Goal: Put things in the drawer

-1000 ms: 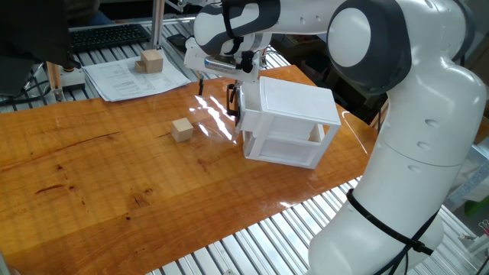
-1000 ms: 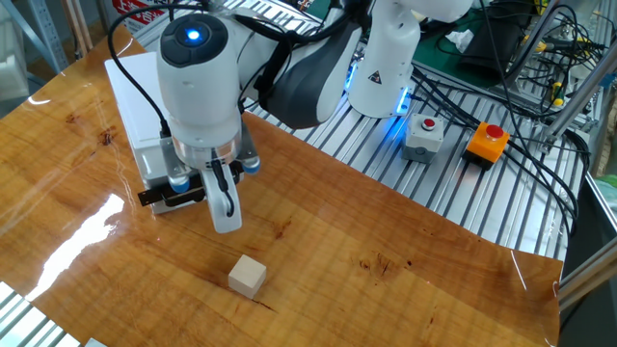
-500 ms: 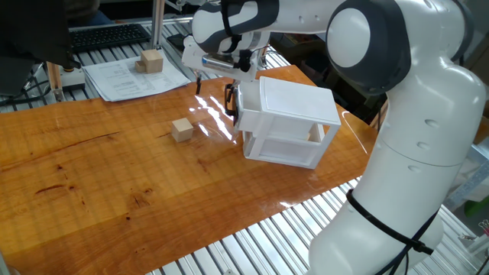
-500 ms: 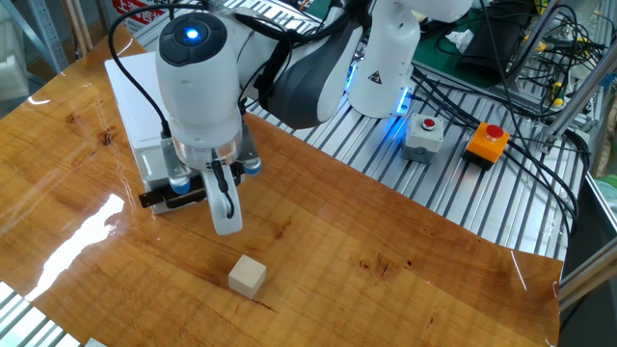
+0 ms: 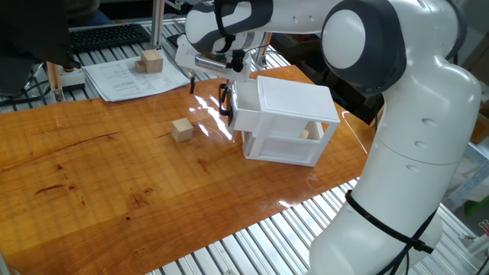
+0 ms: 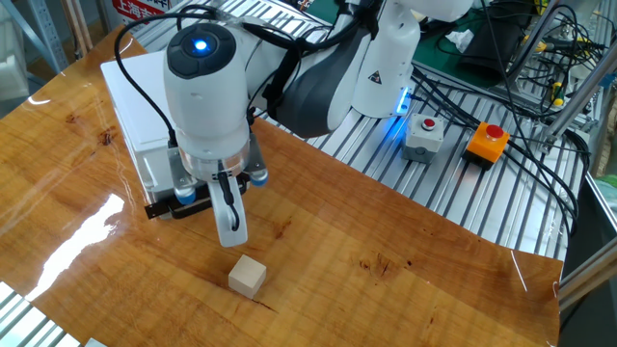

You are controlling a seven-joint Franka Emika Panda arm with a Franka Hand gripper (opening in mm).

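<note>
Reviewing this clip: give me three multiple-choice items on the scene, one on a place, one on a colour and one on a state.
1. Where is the wooden cube farthest from the white cabinet?
A. On the white papers
B. On top of the cabinet
C. Between the gripper's fingers

2. What colour is the drawer's bar handle?
A. Red
B. Black
C. Tan

3. How is the cube on the bare wood?
A. Clamped in the gripper
B. Stacked on another cube
C. Lying free, apart from the gripper

Answers:
1. A: that cube rests on the papers at the table's far edge.
2. B: the handle is a black bar on the white drawer.
3. C: the cube lies alone on the wood, with a gap between it and the gripper.
</note>
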